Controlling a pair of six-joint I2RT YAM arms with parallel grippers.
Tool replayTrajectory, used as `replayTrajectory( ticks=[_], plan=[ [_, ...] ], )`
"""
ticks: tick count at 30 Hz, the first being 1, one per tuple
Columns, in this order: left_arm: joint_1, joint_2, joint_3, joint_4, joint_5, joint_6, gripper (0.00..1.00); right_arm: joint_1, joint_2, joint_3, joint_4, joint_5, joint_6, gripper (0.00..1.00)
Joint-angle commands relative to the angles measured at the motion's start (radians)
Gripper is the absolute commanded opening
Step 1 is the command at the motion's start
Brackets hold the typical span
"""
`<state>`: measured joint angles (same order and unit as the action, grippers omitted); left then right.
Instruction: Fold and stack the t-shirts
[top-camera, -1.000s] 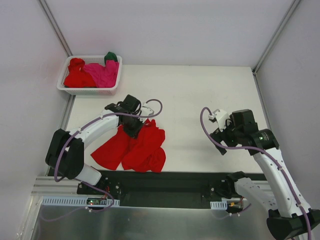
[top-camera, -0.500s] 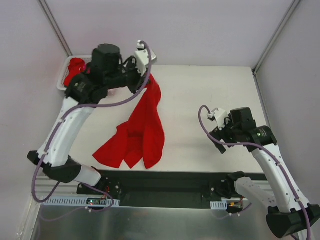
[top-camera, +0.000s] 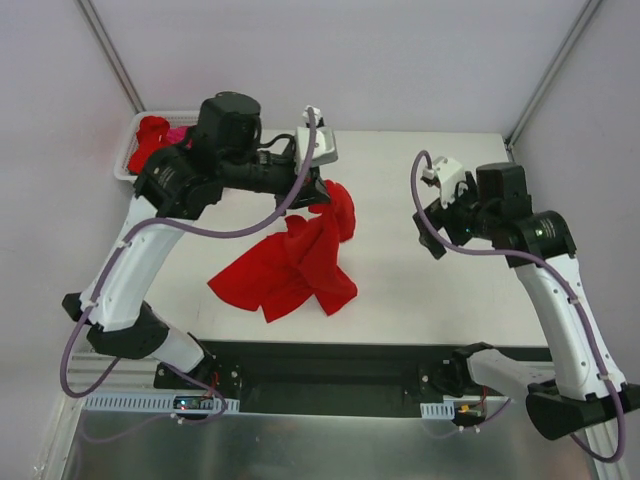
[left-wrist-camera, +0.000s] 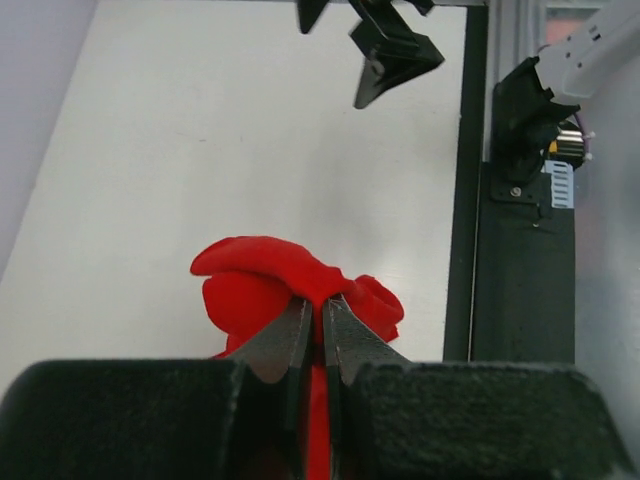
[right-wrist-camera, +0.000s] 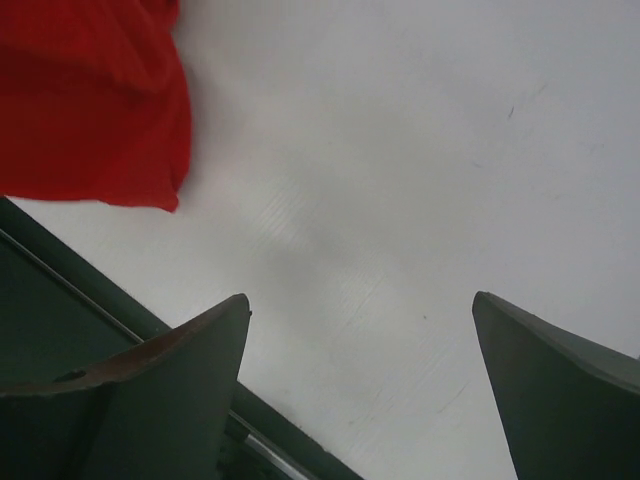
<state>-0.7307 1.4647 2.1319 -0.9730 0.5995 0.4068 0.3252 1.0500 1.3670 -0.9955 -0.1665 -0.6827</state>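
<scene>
A bright red t-shirt (top-camera: 292, 262) hangs crumpled from my left gripper (top-camera: 322, 192), its lower part heaped on the white table (top-camera: 420, 300). In the left wrist view the left gripper (left-wrist-camera: 318, 303) is shut on a fold of this t-shirt (left-wrist-camera: 250, 282), red cloth running down between the jaws. My right gripper (top-camera: 432, 232) hovers to the right of the shirt, apart from it. In the right wrist view the right gripper (right-wrist-camera: 360, 300) stands wide open over bare table, with the shirt's edge (right-wrist-camera: 90, 100) at upper left. More t-shirts, red (top-camera: 150, 130) and pink (top-camera: 178, 133), lie in the basket.
The white lattice basket (top-camera: 128, 168) sits at the table's far left corner, mostly behind my left arm. A dark rail (top-camera: 340, 355) runs along the near edge. Grey walls close the back and both sides.
My left gripper has carried the held part of the red t-shirt rightward and higher, and the cloth has bunched toward the table's middle. My right arm has lifted and moved farther back.
</scene>
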Motion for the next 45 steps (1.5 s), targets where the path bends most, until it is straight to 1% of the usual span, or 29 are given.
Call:
replayTrajectory(
  ticks=[1, 2, 4, 7, 8, 9, 10, 11, 12, 13, 14, 16, 17, 20, 25, 28, 32, 36, 38, 39, 40, 41, 42, 43, 45],
  plan=[
    [-0.052, 0.032, 0.103, -0.019, 0.092, 0.024, 0.0, 0.008, 0.112, 0.179, -0.012, -0.145, 0.092, 0.96],
    [-0.074, 0.048, 0.115, -0.023, 0.094, 0.027, 0.0, 0.009, 0.128, 0.202, -0.018, -0.192, 0.103, 0.96],
    [-0.096, 0.057, 0.128, -0.033, 0.091, 0.035, 0.0, 0.009, 0.157, 0.246, -0.029, -0.237, 0.118, 0.96],
    [-0.127, 0.069, 0.143, -0.044, 0.069, 0.055, 0.0, 0.009, 0.214, 0.28, -0.063, -0.391, 0.117, 0.96],
    [-0.131, 0.071, 0.146, -0.047, 0.062, 0.058, 0.0, 0.008, 0.257, 0.293, -0.093, -0.497, 0.114, 0.96],
    [-0.133, 0.072, 0.146, -0.047, 0.056, 0.063, 0.0, 0.008, 0.278, 0.303, -0.109, -0.554, 0.112, 0.96],
    [-0.134, 0.072, 0.148, -0.047, 0.056, 0.066, 0.0, 0.005, 0.306, 0.319, -0.133, -0.618, 0.079, 0.96],
    [-0.134, 0.074, 0.145, -0.049, 0.049, 0.067, 0.0, 0.0, 0.33, 0.357, -0.197, -0.746, 0.052, 0.96],
    [-0.137, 0.072, 0.145, -0.052, 0.043, 0.075, 0.0, -0.005, 0.378, 0.381, -0.227, -0.799, 0.032, 0.96],
    [-0.138, 0.066, 0.14, -0.052, 0.04, 0.076, 0.0, -0.026, 0.392, 0.395, -0.25, -0.861, -0.018, 0.96],
    [-0.138, 0.063, 0.128, -0.052, 0.03, 0.079, 0.0, -0.037, 0.404, 0.424, -0.302, -0.981, -0.053, 0.96],
    [-0.138, 0.048, 0.112, -0.053, 0.017, 0.089, 0.0, -0.049, 0.445, 0.47, -0.392, -1.053, -0.15, 0.96],
    [-0.138, 0.043, 0.103, -0.053, 0.011, 0.092, 0.0, -0.051, 0.464, 0.504, -0.511, -1.099, -0.269, 0.96],
    [-0.138, 0.033, 0.097, -0.059, -0.023, 0.105, 0.0, -0.052, 0.49, 0.543, -0.61, -1.131, -0.388, 0.96],
    [-0.138, 0.037, 0.102, -0.062, -0.047, 0.119, 0.0, -0.049, 0.447, 0.483, -0.634, -1.162, -0.457, 0.96],
    [-0.138, 0.066, 0.138, -0.061, -0.043, 0.115, 0.0, -0.032, 0.444, 0.434, -0.629, -1.17, -0.482, 0.96],
    [-0.138, 0.094, 0.194, -0.059, -0.033, 0.107, 0.0, -0.031, 0.487, 0.393, -0.629, -1.168, -0.508, 0.96],
    [-0.138, 0.102, 0.214, -0.056, -0.041, 0.109, 0.0, -0.002, 0.537, 0.399, -0.629, -1.163, -0.515, 0.96],
    [-0.138, 0.105, 0.22, -0.056, -0.046, 0.109, 0.0, 0.017, 0.558, 0.418, -0.646, -1.154, -0.525, 0.99],
    [-0.138, 0.105, 0.22, -0.056, -0.047, 0.11, 0.0, 0.037, 0.57, 0.428, -0.653, -1.153, -0.531, 0.96],
    [-0.138, 0.106, 0.218, -0.058, -0.049, 0.112, 0.0, 0.046, 0.573, 0.437, -0.658, -1.151, -0.534, 0.91],
    [-0.138, 0.108, 0.215, -0.058, -0.05, 0.112, 0.0, 0.054, 0.577, 0.445, -0.658, -1.144, -0.531, 0.82],
    [-0.138, 0.108, 0.212, -0.058, -0.053, 0.112, 0.0, 0.064, 0.579, 0.46, -0.658, -1.14, -0.526, 0.42],
    [-0.138, 0.106, 0.209, -0.058, -0.055, 0.113, 0.0, 0.064, 0.584, 0.465, -0.658, -1.136, -0.52, 0.16],
    [-0.138, 0.105, 0.194, -0.056, -0.056, 0.109, 0.0, 0.064, 0.587, 0.484, -0.657, -1.104, -0.496, 0.03]
  ],
)
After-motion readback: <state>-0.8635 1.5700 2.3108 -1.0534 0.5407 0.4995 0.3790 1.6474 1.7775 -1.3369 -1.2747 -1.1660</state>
